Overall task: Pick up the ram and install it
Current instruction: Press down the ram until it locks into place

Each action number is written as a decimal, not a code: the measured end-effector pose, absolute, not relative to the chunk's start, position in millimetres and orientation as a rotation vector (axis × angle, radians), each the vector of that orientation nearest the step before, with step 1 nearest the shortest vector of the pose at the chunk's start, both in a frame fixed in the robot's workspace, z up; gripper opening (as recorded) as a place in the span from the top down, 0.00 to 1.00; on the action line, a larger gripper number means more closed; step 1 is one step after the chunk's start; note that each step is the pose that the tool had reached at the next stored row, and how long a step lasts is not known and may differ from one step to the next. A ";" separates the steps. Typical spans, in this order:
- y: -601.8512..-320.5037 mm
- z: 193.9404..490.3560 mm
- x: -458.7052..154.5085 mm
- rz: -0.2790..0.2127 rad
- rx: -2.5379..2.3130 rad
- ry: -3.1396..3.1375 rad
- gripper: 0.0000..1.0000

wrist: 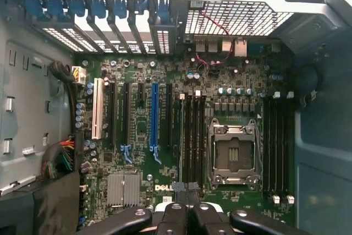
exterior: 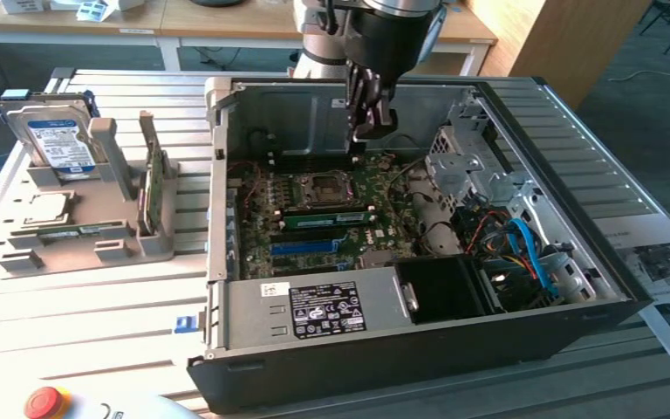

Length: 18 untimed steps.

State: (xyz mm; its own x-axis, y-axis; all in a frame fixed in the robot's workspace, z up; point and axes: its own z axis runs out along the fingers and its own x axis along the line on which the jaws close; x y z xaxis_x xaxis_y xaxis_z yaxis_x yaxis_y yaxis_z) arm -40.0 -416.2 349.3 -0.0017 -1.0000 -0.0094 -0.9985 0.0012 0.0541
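A thin green ram stick (exterior: 329,218) stands in a motherboard slot beside the CPU socket (exterior: 315,188), inside the open computer case (exterior: 428,349). In the wrist view the ram (wrist: 181,136) appears edge-on as a pale line in the slot nearest the blue card slot (wrist: 154,116). My gripper (exterior: 365,138) hangs above the board near the case's back wall, clear of the stick. Its dark fingertips (wrist: 187,199) are pressed together with nothing between them.
A grey holder (exterior: 102,236) on the exterior view's left carries a hard drive (exterior: 59,144), a square CPU chip (exterior: 44,208), an upright green stick (exterior: 149,188) and a flat one (exterior: 79,231). Drive cage (exterior: 475,166), cables (exterior: 522,249) and power supply (exterior: 324,310) crowd the case.
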 end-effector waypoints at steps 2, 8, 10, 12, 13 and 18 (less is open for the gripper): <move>-416.2 349.3 -40.0 -0.070 2.197 -2.200 0.89; -416.2 349.3 -39.9 -0.056 2.206 -2.205 0.89; -416.1 349.3 -39.9 -0.056 2.206 -2.205 0.89; -416.1 349.3 -40.0 -0.056 2.206 -2.205 0.89; -416.1 349.3 -40.0 -0.056 2.206 -2.205 0.89; -416.2 349.3 -40.0 -0.056 2.206 -2.205 0.89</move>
